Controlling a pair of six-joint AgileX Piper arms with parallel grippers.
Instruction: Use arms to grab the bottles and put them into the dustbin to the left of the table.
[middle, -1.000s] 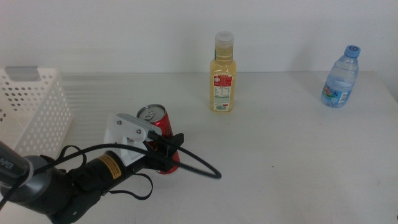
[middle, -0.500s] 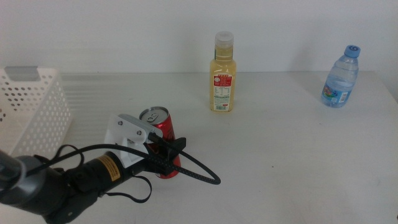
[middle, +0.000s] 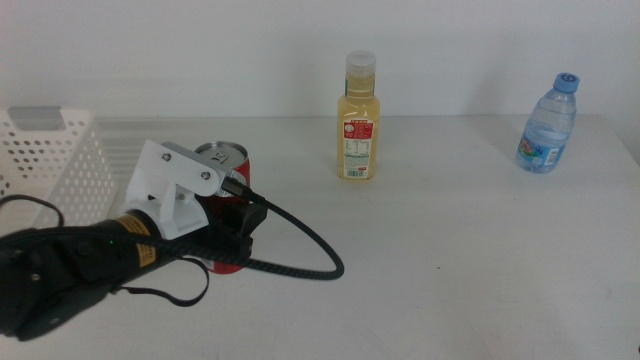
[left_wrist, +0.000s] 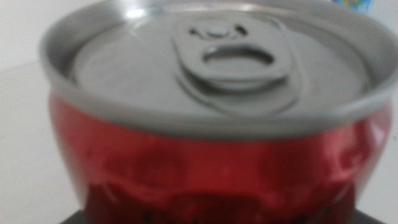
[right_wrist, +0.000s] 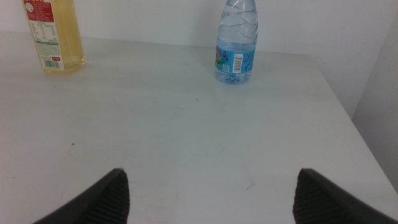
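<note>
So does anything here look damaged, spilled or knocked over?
Only the red can: in the left wrist view its wall looks dented just below the rim. The left gripper is around it, near the dustbin. The juice bottle and water bottle stand upright, capped. No spill shows on the table.

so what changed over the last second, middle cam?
The left gripper, shut on the red can, has carried it left toward the dustbin; the can looks raised, though its base is hidden. The left wrist view shows the can, close up, with a bit of the water bottle behind it. The juice bottle and water bottle stayed upright where they were. The right gripper is open over bare table.
</note>
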